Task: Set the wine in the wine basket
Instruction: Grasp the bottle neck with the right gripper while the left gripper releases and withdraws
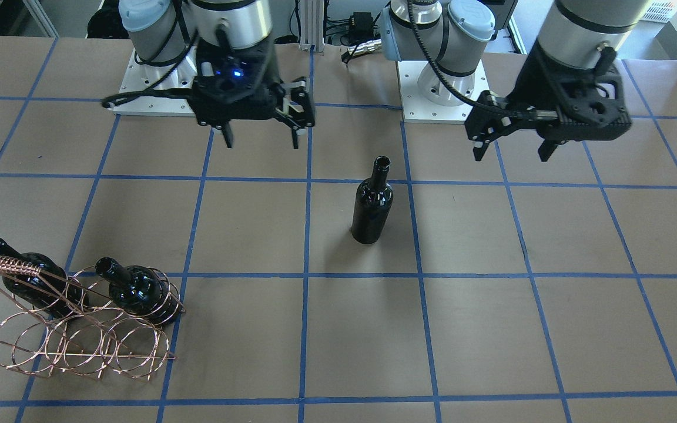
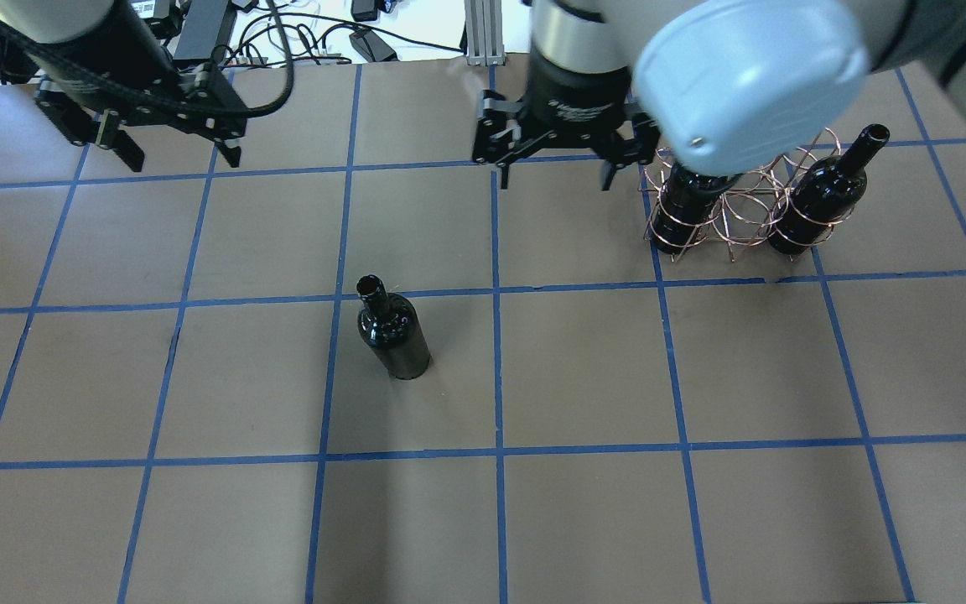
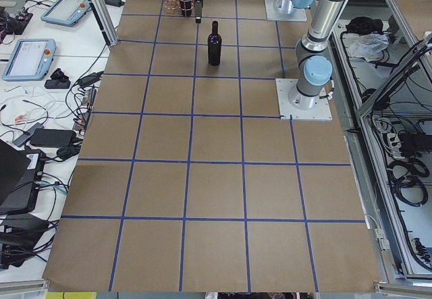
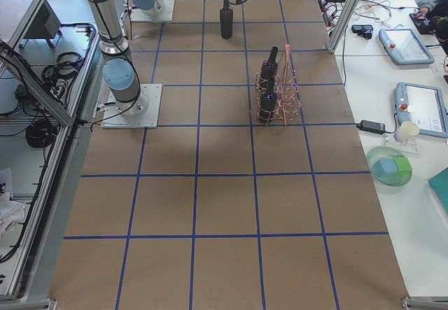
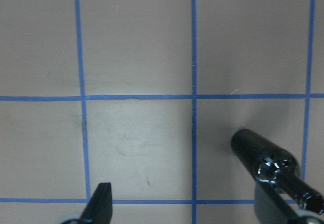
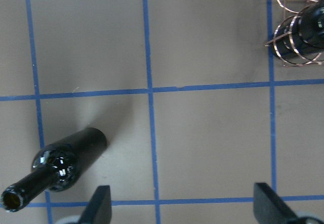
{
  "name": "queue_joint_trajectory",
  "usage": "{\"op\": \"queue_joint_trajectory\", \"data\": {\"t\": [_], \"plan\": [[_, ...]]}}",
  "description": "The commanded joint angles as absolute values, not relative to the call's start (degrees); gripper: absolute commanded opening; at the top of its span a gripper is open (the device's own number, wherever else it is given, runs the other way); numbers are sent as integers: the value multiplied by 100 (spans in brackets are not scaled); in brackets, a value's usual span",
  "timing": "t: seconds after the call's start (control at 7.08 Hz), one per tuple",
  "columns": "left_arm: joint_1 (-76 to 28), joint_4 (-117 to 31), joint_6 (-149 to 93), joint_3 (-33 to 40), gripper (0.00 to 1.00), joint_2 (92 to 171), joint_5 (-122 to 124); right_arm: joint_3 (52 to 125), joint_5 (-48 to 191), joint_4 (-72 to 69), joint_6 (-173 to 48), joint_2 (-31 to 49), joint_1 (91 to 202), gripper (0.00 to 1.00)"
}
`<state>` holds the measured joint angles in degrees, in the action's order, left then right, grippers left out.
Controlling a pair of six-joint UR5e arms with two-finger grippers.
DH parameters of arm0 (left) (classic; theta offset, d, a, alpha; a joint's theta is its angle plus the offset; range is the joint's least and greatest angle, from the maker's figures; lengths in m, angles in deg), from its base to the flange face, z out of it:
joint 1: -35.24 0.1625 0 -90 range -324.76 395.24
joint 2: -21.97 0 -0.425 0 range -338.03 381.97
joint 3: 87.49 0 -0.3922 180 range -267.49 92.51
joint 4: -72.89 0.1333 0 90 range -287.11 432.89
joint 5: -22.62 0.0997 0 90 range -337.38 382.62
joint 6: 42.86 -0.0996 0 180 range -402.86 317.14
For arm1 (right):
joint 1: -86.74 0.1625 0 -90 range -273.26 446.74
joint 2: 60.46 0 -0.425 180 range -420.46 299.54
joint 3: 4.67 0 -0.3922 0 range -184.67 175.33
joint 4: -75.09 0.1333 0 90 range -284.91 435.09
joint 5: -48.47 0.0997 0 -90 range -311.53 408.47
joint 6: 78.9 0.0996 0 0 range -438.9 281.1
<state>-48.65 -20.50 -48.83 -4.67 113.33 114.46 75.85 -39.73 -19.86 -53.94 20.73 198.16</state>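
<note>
A dark, unlabelled wine bottle (image 1: 372, 202) stands upright alone near the table's middle; it also shows in the overhead view (image 2: 392, 332) and in both wrist views (image 5: 263, 155) (image 6: 66, 161). The copper wire wine basket (image 1: 83, 343) (image 2: 747, 205) stands to the robot's right and holds two look-alike bottles (image 1: 27, 279) (image 1: 138, 289) in its outer rings. My left gripper (image 1: 512, 155) (image 2: 185, 159) is open and empty, hovering above the table apart from the bottle. My right gripper (image 1: 262, 142) (image 2: 556, 179) is open and empty, hovering between the bottle and the basket.
The table is brown paper with a blue tape grid (image 2: 495, 377). The arm bases (image 1: 438, 94) stand at the robot's side of the table. Tablets and cables lie on a bench along the table's long side, across from the arm bases.
</note>
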Motion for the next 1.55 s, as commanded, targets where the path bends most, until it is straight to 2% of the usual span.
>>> {"op": "queue_joint_trajectory", "data": {"t": [0.0,0.28,0.56,0.71,0.99,1.13,1.41], "plan": [[-4142,-2194,-5376,-496,100,11276,11604,7305,-3968,-2510,-4211,1376,20825,100],[-3982,-2229,-5394,-409,100,11250,11587,7118,-4030,-2590,-3838,795,21284,100],[-4043,-2247,-5482,-347,100,11224,11517,7171,-4074,-2581,-3890,661,21444,100],[-4043,-2247,-5482,-329,100,11224,11517,7180,-4091,-2572,-3951,591,21436,82],[-4052,-2256,-5482,-320,100,11224,11517,7250,-4100,-2537,-4058,616,21427,31],[-4061,-2265,-5482,-320,100,11224,11517,7276,-4109,-2519,-4031,617,21427,15],[-4078,-2273,-5482,-312,100,11224,11517,7277,-4126,-2493,-4066,651,21348,5]]}}
